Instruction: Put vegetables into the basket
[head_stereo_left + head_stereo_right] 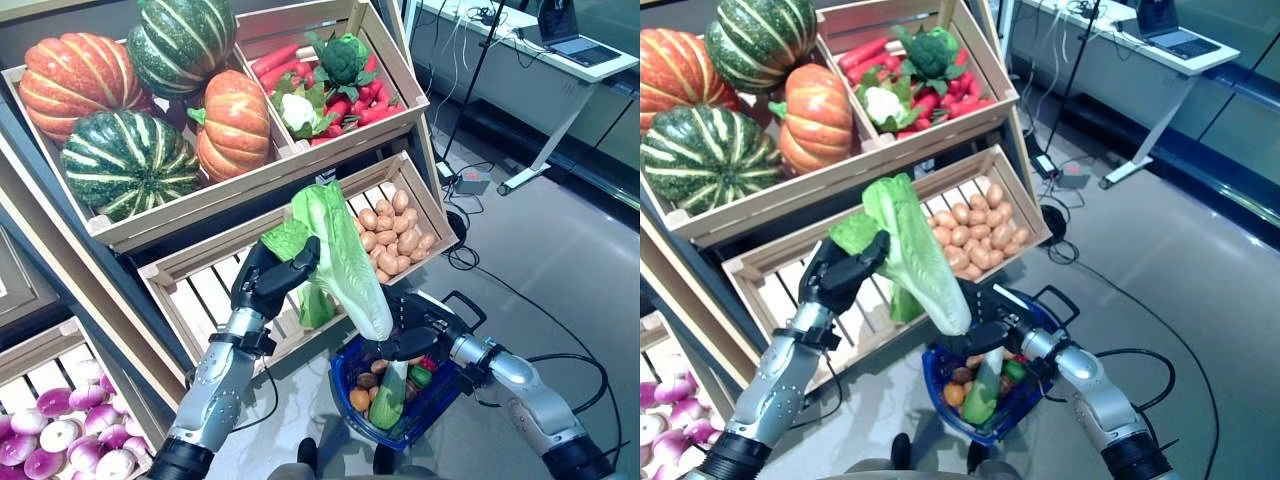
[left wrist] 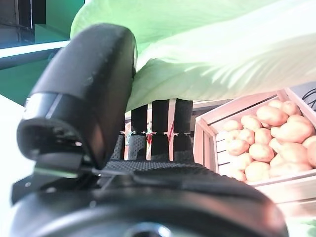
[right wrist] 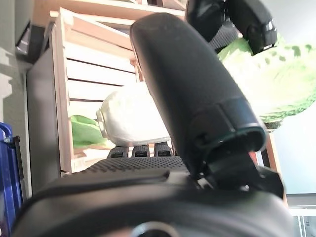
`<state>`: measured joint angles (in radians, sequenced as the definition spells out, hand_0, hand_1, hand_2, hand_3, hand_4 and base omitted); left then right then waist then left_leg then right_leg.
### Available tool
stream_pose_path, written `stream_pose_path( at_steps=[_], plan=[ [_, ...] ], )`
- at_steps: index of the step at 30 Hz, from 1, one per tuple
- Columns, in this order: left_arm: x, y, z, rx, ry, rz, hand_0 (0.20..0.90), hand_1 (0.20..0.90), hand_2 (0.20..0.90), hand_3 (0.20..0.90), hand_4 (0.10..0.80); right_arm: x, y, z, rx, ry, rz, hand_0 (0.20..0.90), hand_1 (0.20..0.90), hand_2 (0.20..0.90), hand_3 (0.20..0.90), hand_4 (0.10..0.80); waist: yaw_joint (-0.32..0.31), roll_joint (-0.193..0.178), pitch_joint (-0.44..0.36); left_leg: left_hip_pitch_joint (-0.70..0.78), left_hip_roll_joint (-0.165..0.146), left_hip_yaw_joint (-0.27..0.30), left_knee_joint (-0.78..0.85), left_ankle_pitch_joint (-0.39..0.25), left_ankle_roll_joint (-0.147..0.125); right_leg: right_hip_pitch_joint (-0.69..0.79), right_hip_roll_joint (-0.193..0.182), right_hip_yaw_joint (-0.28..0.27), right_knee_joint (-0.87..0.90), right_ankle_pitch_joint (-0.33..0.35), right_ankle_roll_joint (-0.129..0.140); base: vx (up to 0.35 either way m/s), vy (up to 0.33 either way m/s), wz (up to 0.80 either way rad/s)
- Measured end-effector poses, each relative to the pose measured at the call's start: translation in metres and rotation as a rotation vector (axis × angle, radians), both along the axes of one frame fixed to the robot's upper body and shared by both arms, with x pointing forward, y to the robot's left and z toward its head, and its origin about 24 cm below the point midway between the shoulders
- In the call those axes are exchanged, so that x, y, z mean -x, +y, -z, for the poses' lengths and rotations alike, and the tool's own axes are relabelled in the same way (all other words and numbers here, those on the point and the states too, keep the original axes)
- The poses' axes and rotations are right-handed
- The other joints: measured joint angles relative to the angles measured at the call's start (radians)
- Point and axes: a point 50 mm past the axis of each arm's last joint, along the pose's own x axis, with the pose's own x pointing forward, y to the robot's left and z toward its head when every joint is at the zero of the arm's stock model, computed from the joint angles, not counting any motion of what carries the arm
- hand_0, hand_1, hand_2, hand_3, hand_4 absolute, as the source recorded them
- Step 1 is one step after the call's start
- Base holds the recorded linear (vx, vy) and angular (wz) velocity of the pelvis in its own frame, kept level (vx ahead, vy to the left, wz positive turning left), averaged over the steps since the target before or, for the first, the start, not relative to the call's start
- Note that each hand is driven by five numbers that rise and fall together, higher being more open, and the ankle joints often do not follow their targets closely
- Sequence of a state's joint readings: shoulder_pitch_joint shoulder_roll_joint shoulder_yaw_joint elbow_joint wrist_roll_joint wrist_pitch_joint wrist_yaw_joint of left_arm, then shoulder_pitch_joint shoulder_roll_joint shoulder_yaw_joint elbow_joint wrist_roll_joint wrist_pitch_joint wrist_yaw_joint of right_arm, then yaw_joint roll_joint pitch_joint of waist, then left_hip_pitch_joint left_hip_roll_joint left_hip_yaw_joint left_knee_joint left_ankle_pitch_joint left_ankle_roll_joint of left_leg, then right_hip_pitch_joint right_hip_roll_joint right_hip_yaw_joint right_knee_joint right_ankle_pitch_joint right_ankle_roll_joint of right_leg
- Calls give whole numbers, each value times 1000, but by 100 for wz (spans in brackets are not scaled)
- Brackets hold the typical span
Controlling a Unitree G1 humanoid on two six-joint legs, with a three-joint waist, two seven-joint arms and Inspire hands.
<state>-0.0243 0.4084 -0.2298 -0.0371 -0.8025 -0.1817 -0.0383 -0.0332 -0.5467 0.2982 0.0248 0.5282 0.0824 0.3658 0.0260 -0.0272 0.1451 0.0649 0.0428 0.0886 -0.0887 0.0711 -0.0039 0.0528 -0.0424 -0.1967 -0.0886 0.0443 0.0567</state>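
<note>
A long pale-green cabbage hangs slanted in the air, leafy end up and white stem end down. My left hand is shut on its leafy upper part, with the thumb over the leaves. Just below the stem end hangs a blue basket. It holds a green-white vegetable, potatoes and small orange and red pieces. My right hand sits directly above the basket, wide open. The cabbage's white stem end shows just past that hand.
The slanted wooden stand behind holds crates of pumpkins, of red roots with broccoli and cauliflower, and of potatoes. More green leaves lie in the slatted crate. Purple onions sit lower left. A desk stands far right.
</note>
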Motion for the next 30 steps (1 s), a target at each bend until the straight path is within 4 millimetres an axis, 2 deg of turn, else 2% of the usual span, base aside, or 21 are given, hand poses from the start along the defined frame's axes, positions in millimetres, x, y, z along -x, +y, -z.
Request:
stream_pose_path(
  at_steps=[11,18,19,21,26,30],
  plan=[
    [2,-10,4,-17,7,73,300,300,300,300,400,-1,6,5,-18,42,67,900,900,900,900,800,-2,0,-3,0,0,2,0,0,0,-1,0,2,0,0,0,0,0,0],
    [6,-17,10,-168,17,177,300,300,300,300,400,-1,9,6,-26,48,65,900,900,900,900,800,-5,2,-4,0,0,6,0,-1,1,-4,0,8,0,0,0,4,-1,-1],
    [6,-17,10,-182,20,194,300,300,300,300,400,-1,10,6,-25,52,64,594,594,594,594,596,-5,2,-4,0,0,7,0,-1,1,-4,0,10,0,0,0,9,-5,-4],
    [7,-18,11,-183,21,208,300,300,300,300,400,-1,10,7,-24,58,62,300,300,300,300,400,-5,2,-5,0,0,10,0,-1,2,-6,0,16,0,0,0,9,-3,-5],
    [6,-18,10,-185,16,218,300,300,300,300,400,4,18,12,-23,82,26,300,300,300,300,400,-8,5,-9,0,0,17,0,-3,3,-8,0,20,0,1,1,3,-2,-2],
    [7,-18,9,-191,9,242,300,300,300,300,400,3,16,12,-18,83,39,300,300,300,300,400,-8,6,-10,0,0,19,0,-3,4,-9,0,22,0,1,1,0,0,0]
  ],
)
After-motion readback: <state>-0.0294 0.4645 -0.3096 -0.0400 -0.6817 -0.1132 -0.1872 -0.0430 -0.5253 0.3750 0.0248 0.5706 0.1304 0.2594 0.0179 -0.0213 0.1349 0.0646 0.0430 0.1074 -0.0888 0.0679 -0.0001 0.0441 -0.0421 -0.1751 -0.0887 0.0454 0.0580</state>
